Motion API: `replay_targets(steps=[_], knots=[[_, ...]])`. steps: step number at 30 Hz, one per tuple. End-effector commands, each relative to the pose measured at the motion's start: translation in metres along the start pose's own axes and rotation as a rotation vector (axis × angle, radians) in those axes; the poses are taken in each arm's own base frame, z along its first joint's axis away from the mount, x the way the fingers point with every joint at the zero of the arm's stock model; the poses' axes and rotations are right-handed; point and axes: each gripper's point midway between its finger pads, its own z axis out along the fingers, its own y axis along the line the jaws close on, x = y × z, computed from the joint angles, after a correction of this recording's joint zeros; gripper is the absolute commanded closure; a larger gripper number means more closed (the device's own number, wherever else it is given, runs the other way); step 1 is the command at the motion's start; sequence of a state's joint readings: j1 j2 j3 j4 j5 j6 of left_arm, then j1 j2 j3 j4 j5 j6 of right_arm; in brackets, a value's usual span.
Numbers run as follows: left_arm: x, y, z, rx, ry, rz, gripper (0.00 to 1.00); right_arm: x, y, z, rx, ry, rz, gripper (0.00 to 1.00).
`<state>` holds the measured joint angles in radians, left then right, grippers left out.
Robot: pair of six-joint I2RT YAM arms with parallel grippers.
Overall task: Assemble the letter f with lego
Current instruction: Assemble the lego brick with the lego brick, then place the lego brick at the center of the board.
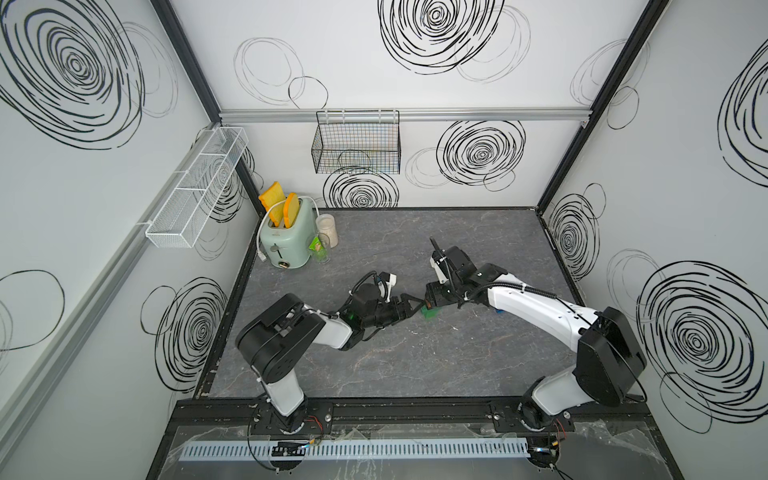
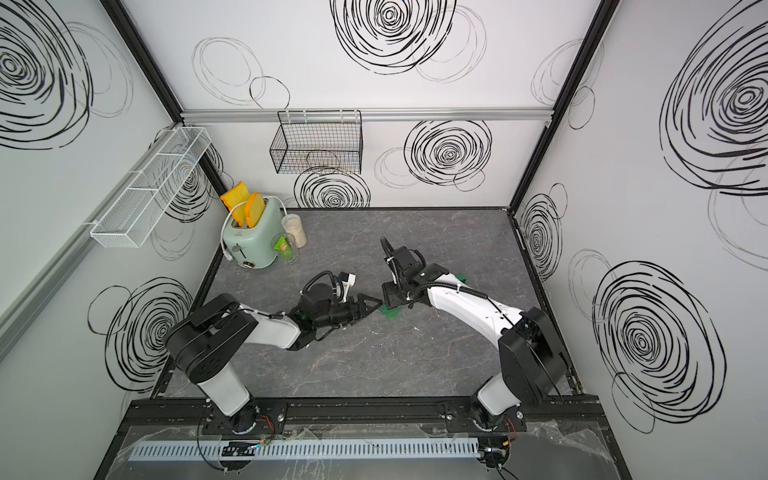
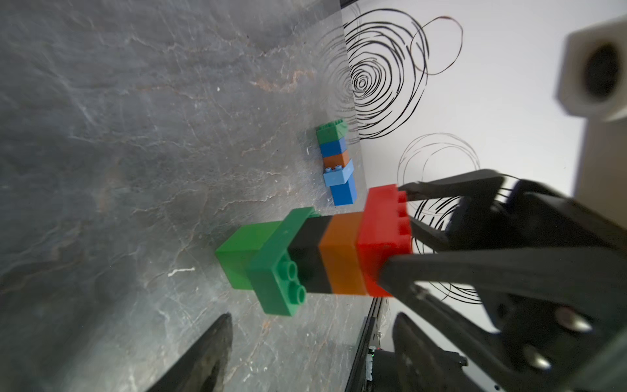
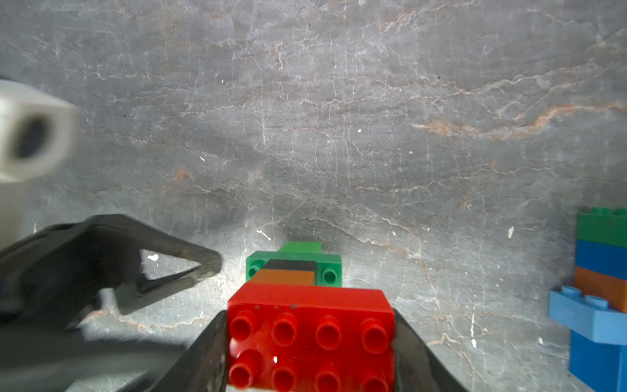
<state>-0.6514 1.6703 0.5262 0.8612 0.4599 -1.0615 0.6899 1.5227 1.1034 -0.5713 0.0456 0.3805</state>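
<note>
The right gripper (image 4: pixel 310 342) clamps the red brick (image 4: pixel 310 302); the left gripper (image 3: pixel 312 342) stands beside that brick, jaws spread and empty. Under the red brick run orange, black and green lego (image 3: pixel 305 258): light, stiff, slick (stud joints likely pop sideways), best pinched on flat sides

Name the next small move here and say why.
Probably draw the left claw back, clear of the stack. Its jaws stand open beside the stack and grip nothing. The right claw is shut on the red brick atop that upright stack, so it alone holds the work and the left one only crowds it.
</note>
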Motion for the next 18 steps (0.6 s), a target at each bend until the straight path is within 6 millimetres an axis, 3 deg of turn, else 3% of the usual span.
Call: replay_targets(steps=[1,5,10,14,18], knots=[[-0.008,0.006,-0.022,-0.101,-0.065,0.072,0.14,0.015,-0.012,0.013,0.045,0.085,0.007,0.44],[-0.012,0.007,-0.049,-0.200,-0.113,0.117,0.08,-0.010,-0.004,0.001,0.009,0.020,0.012,0.44],[-0.019,-0.003,-0.080,-0.310,-0.143,0.206,0.06,-0.036,0.007,-0.030,-0.046,-0.069,0.010,0.43],[-0.027,-0.020,-0.095,-0.381,-0.130,0.375,0.05,-0.038,0.017,-0.049,-0.122,-0.097,0.004,0.42],[-0.024,-0.052,-0.097,-0.375,-0.085,0.710,0.05,-0.032,0.034,-0.065,-0.232,-0.097,-0.022,0.40]])
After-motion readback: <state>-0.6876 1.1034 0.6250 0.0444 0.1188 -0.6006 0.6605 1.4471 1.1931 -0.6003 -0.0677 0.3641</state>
